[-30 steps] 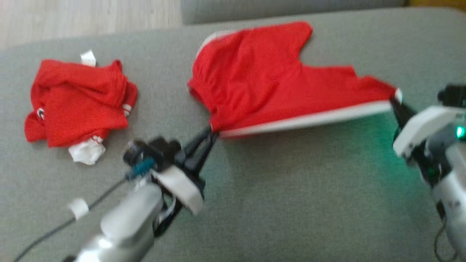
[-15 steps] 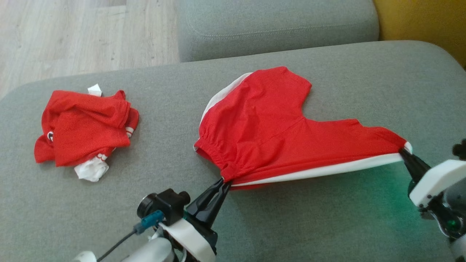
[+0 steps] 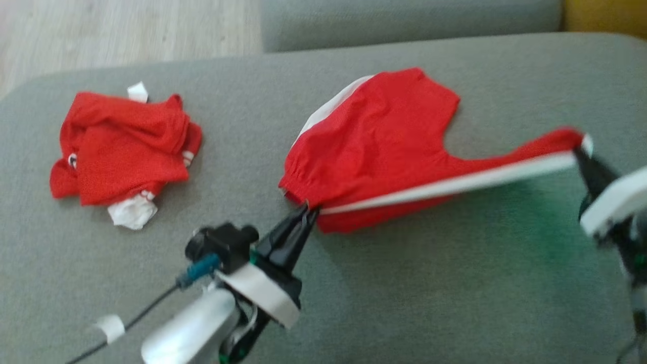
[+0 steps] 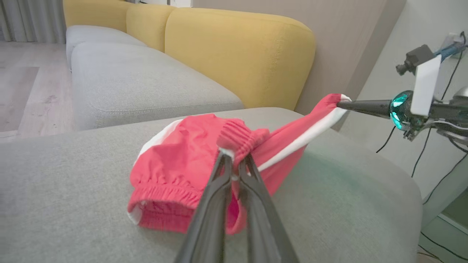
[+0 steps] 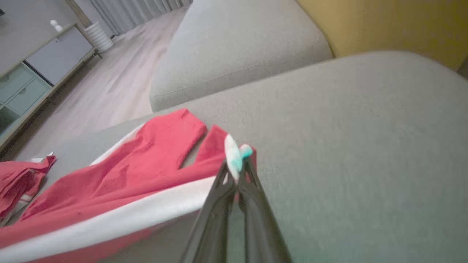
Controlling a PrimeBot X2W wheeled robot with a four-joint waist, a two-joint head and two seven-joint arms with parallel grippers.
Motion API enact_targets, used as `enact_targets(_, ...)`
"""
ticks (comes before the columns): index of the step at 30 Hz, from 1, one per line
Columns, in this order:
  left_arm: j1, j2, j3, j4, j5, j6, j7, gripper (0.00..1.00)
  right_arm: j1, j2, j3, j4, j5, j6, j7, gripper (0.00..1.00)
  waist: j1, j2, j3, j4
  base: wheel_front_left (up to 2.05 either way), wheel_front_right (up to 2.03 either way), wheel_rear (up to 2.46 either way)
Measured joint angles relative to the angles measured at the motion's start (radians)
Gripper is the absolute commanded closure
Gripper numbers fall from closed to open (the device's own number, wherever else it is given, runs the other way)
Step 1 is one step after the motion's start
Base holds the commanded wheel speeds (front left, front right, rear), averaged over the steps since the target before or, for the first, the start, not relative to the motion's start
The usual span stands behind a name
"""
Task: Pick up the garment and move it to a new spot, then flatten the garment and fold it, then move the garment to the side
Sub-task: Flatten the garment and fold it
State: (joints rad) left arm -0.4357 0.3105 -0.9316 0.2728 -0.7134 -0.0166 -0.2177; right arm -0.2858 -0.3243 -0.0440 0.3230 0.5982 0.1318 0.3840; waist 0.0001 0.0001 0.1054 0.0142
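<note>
- My left pincer (image 3: pixel 307 212) clamps the waistband of the red shorts (image 3: pixel 384 141), at their seven o'clock.
- My right pincer (image 3: pixel 580 150) nips their hem, three o'clock.

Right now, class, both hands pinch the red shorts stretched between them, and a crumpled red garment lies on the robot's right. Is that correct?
No: the crumpled red garment lies on the robot's left, as the head view shows. Both the left hand and the right hand do pinch the red shorts stretched between them.
</note>
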Motion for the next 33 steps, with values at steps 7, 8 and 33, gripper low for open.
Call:
enact_targets(7,-0.105,-0.009,0.028,0.027,-0.002,-0.008,0.011,1.00,-0.193,0.032,-0.033,-0.006,-0.110,0.000,0.087,1.00,0.0001,0.0000,0.079,0.049,0.00,0.00,0.00)
enact_targets(8,-0.121,-0.011,0.029,0.037,-0.002,-0.011,0.013,1.00,-0.219,0.036,-0.036,0.008,-0.125,0.000,0.098,1.00,0.0001,0.0000,0.092,0.057,0.00,0.00,0.00)
enact_targets(33,-0.370,-0.211,0.022,0.333,0.020,-0.099,-0.031,1.00,-0.728,0.051,-0.047,0.508,-0.441,0.000,0.066,1.00,0.0000,-0.0001,0.317,0.275,0.00,0.00,0.00)
